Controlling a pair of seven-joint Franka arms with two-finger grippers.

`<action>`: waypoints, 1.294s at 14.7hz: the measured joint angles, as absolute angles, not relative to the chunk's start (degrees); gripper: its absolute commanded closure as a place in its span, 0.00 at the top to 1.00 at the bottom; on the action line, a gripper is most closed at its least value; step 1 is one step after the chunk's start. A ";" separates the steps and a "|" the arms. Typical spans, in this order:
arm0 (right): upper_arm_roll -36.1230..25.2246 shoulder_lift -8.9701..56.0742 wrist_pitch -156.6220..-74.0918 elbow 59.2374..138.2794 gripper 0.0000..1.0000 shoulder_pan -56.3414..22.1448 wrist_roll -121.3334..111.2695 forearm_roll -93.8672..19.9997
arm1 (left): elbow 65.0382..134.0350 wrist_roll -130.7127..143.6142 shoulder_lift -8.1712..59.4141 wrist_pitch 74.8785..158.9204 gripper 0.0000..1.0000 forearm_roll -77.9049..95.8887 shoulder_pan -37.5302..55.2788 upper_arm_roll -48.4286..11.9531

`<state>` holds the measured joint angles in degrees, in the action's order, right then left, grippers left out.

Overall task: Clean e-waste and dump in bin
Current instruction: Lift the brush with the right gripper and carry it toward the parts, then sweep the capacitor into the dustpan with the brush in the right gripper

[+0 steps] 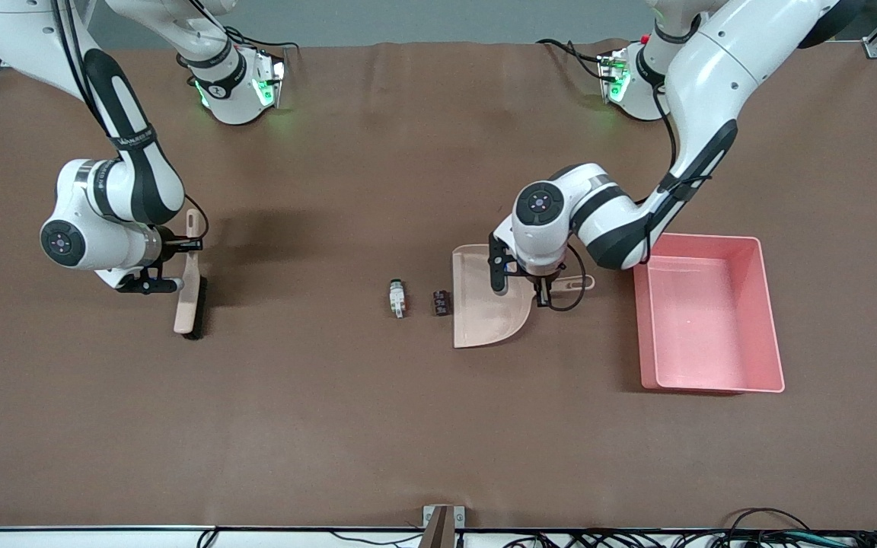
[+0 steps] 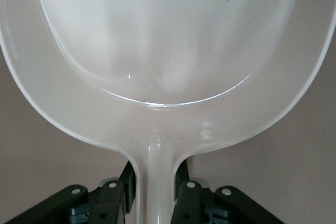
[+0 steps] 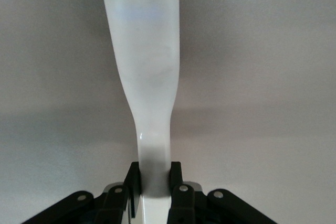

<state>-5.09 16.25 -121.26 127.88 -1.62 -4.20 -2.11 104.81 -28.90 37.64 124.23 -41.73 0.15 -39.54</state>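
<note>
Two small e-waste parts lie mid-table: a white-grey one (image 1: 397, 297) and a dark block (image 1: 441, 303), just off the open mouth of the beige dustpan (image 1: 484, 304). My left gripper (image 1: 543, 289) is shut on the dustpan's handle; in the left wrist view the pan (image 2: 168, 40) fills the frame, with the gripper (image 2: 156, 174) clamped on its neck. Toward the right arm's end, my right gripper (image 1: 189, 245) is shut on the handle of the beige brush (image 1: 189, 308), black bristles along one side. The right wrist view shows that gripper (image 3: 155, 174) clamped on the brush handle (image 3: 144, 61). The pink bin (image 1: 701, 320) stands beside the dustpan handle.
A brown mat (image 1: 377, 426) covers the table. Both arm bases (image 1: 237, 84) stand along the edge farthest from the front camera. Cables (image 1: 751, 533) run along the nearest edge.
</note>
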 measured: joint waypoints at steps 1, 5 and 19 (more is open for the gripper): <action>-5.08 16.25 -121.26 127.80 0.01 -1.63 -4.20 -2.16 | 104.68 -28.86 37.64 123.98 0.10 -42.34 0.34 -39.54; -4.85 16.60 -119.61 124.46 0.01 -2.63 -4.19 -2.58 | 104.52 -28.86 37.64 123.90 0.09 -43.85 0.35 -39.49; -4.07 25.21 -113.14 105.88 0.00 -26.42 21.80 -16.25 | 98.49 -28.87 41.54 120.98 0.08 -43.97 4.63 -39.32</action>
